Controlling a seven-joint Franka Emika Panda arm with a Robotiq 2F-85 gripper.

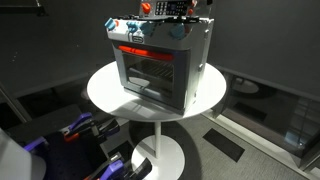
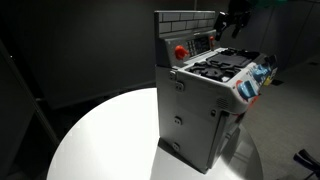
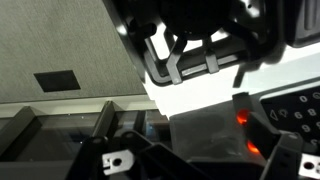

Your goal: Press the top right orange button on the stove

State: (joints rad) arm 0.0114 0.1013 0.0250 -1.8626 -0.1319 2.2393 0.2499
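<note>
The stove [image 1: 160, 65] is a small grey toy oven with a glass door, a red strip and a white top panel, and it stands on a round white table [image 1: 105, 90]. It also shows in an exterior view [image 2: 205, 110] with black burners on top. My gripper [image 1: 168, 10] hangs by the stove's back panel in one exterior view [image 2: 235, 22]. In the wrist view the gripper [image 3: 198, 135] is close over the white panel, beside two glowing orange buttons [image 3: 243, 118]. The dark fingers blur together, so their opening is unclear.
The table's white top [image 2: 100, 140] extends in front of the stove. A red round button [image 2: 181, 50] sits on the stove's backsplash. Dark equipment lies on the floor near the table's base [image 1: 90, 135]. Dark curtains surround the scene.
</note>
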